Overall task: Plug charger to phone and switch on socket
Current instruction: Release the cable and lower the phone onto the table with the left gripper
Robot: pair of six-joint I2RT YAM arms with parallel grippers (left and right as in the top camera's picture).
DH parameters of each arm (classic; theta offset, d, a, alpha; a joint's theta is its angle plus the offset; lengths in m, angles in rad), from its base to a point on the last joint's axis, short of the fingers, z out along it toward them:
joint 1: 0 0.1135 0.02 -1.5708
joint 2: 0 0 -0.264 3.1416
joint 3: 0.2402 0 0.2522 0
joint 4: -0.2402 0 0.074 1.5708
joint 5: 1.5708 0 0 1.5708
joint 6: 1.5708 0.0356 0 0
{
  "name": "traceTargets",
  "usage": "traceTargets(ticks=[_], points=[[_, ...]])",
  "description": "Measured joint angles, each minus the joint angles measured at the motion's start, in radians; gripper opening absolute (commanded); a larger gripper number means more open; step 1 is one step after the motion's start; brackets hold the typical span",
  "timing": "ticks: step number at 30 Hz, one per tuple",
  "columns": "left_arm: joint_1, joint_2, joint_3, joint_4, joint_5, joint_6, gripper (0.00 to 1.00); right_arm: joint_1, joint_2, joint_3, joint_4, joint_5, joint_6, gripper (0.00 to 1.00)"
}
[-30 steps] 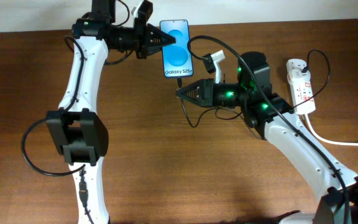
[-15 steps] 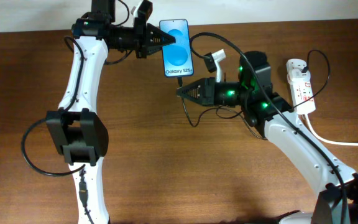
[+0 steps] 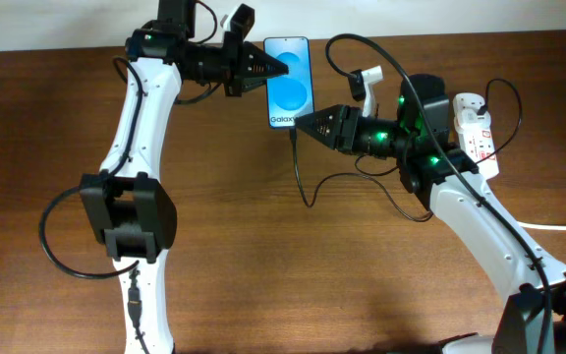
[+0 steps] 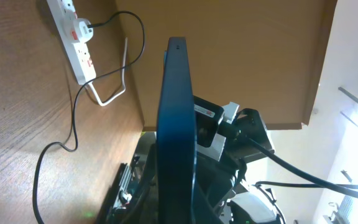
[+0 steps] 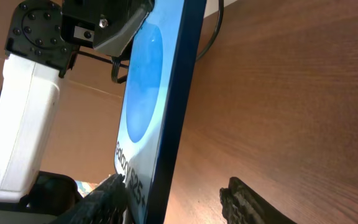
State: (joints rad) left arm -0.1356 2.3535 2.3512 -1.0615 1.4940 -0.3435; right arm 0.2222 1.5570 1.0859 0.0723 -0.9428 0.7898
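Left gripper (image 3: 271,71) is clenched on the phone (image 3: 291,79) by its left long edge, holding it near the far edge of the worktop (image 3: 263,256), about mid-span. In the last second both arms shifted right and toward that edge. The right gripper (image 3: 305,122) came up from below to the phone's bottom end. Its fingers (image 5: 241,196) are spread and straddle that end, pinching nothing. The charger (image 3: 301,172) hangs from the bottom edge and loops toward the socket (image 3: 477,133) at the far right corner. Looks plugged, but seating unconfirmed. Switching the socket on remains.

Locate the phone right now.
In the overhead view the phone is at top centre, with the left tool at its left edge and the right tool at its bottom edge.
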Motion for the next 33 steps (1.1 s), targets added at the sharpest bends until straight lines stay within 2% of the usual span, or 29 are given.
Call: traceTargets(ticks=[4,7,11,15,22,29,33], points=[[0.003,0.000,0.000,-0.005,-0.021,0.019,0.00,0.000,0.000,0.000,-0.009,-0.001,0.000,0.61],[0.004,0.000,0.000,-0.098,-0.107,0.082,0.00,-0.011,0.000,0.000,-0.019,-0.008,0.000,0.63],[0.004,0.000,-0.001,-0.325,-0.413,0.218,0.00,-0.057,0.002,0.002,-0.137,-0.007,-0.032,0.65],[0.002,0.024,-0.001,-0.370,-0.615,0.283,0.00,-0.062,0.004,0.005,-0.303,0.061,-0.097,0.66],[0.000,0.235,-0.001,-0.350,-0.691,0.299,0.00,-0.062,0.004,0.006,-0.488,0.163,-0.223,0.67],[0.000,0.289,-0.001,-0.309,-0.711,0.303,0.00,-0.062,0.004,0.006,-0.518,0.187,-0.269,0.68],[-0.001,0.288,0.000,-0.307,-0.727,0.311,0.16,-0.062,0.004,0.006,-0.522,0.187,-0.274,0.68]])
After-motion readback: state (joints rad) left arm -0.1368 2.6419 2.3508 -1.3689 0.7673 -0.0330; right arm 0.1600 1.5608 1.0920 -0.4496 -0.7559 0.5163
